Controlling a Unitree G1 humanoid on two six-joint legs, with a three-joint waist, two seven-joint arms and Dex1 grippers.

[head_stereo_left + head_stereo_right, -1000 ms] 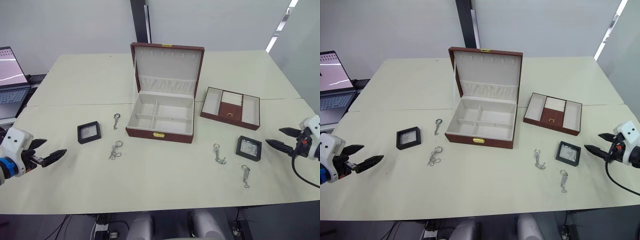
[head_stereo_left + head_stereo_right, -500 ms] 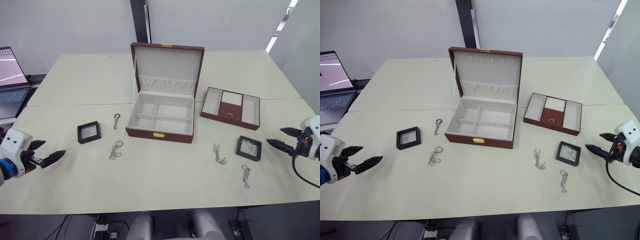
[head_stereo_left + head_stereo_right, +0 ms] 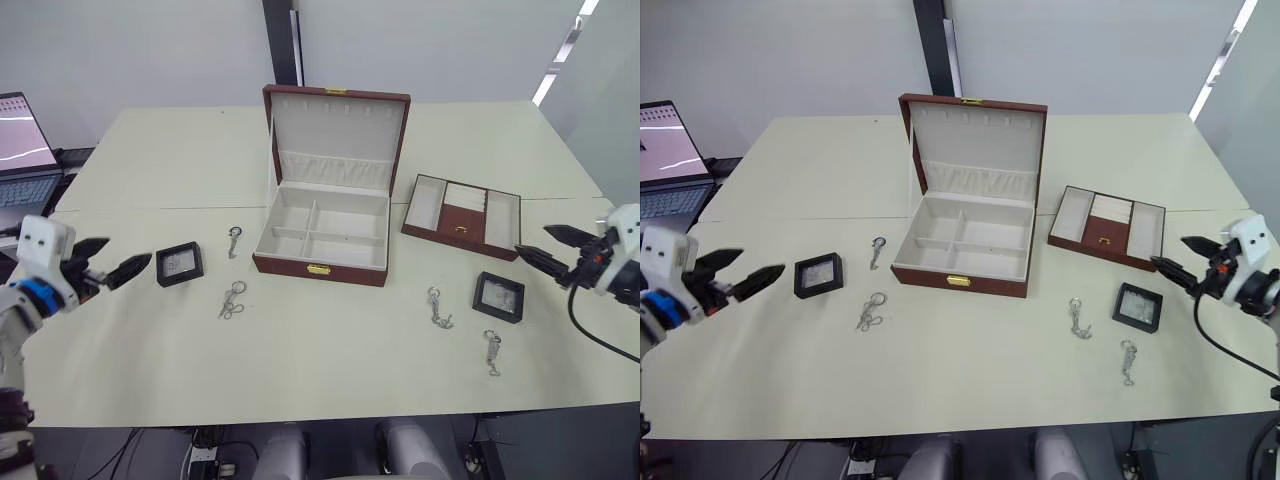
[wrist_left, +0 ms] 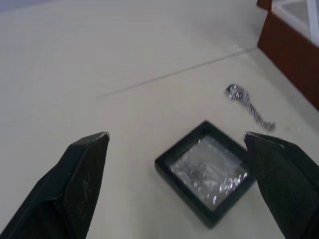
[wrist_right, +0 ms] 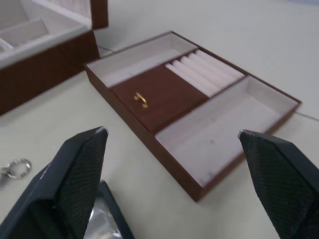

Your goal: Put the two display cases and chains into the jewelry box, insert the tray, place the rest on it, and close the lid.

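Observation:
The jewelry box (image 3: 320, 240) stands open at the table's centre, its lid (image 3: 336, 138) upright behind it. To its right lies the tray (image 3: 462, 215), also seen in the right wrist view (image 5: 189, 99). One display case (image 3: 180, 264) lies left of the box, the other (image 3: 498, 296) to the right. Several chains lie loose: two on the left (image 3: 233, 240) (image 3: 231, 300), two on the right (image 3: 438, 307) (image 3: 492, 352). My left gripper (image 3: 125, 255) is open, just left of the left case (image 4: 207, 169). My right gripper (image 3: 535, 242) is open, near the tray's front right corner.
A laptop (image 3: 20, 160) sits off the table's left edge. Bare tabletop (image 3: 330, 340) stretches in front of the box. A seam in the table (image 3: 150, 209) runs across behind the left case.
My left gripper has moved forward and inward, close to the left display case. The right gripper has moved forward and inward toward the tray. Both stay open.

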